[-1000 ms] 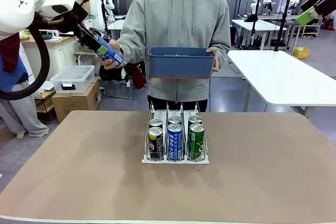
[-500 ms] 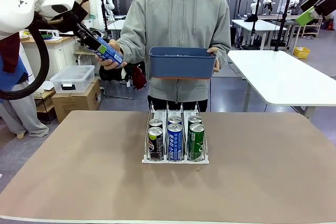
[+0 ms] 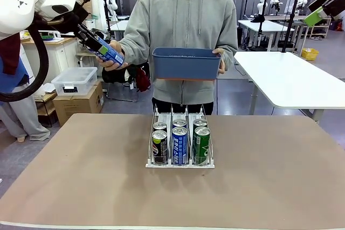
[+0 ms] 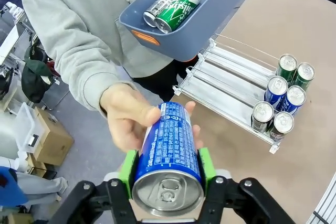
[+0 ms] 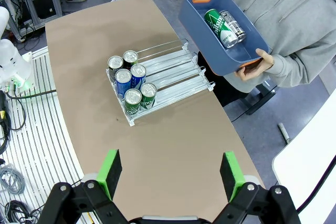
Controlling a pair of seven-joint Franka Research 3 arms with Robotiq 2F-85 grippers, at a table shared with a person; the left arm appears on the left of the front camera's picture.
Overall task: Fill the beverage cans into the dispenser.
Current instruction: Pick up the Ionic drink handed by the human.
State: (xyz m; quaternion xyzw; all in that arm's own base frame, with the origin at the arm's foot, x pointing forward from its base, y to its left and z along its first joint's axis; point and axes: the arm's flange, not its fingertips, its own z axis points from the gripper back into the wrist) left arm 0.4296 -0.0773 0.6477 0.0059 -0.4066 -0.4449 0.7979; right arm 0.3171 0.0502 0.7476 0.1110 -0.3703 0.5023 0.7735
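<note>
My left gripper (image 3: 101, 47) is raised at the far left, shut on a blue-and-white beverage can (image 3: 110, 53) that the person's hand (image 3: 109, 63) still holds. In the left wrist view the green pads (image 4: 127, 169) press both sides of this can (image 4: 168, 150), with the hand (image 4: 126, 121) cupped behind it. The dispenser (image 3: 180, 164) stands mid-table with several cans (image 3: 179, 144) at its near end. A green can (image 5: 219, 27) and a dark can (image 5: 234, 24) lie in the bin. My right gripper (image 5: 170, 169) hangs open high above the table.
The person stands at the table's far edge, holding a blue plastic bin (image 3: 186, 64) in the other hand (image 3: 220, 55) above the dispenser's far end. A white table (image 3: 291, 79) stands at the back right. Bare tabletop (image 3: 81, 176) lies on both sides of the dispenser.
My left gripper has shut on the blue-and-white can in the person's hand. Can and gripper have barely moved. The right arm and the bin are where they were.
</note>
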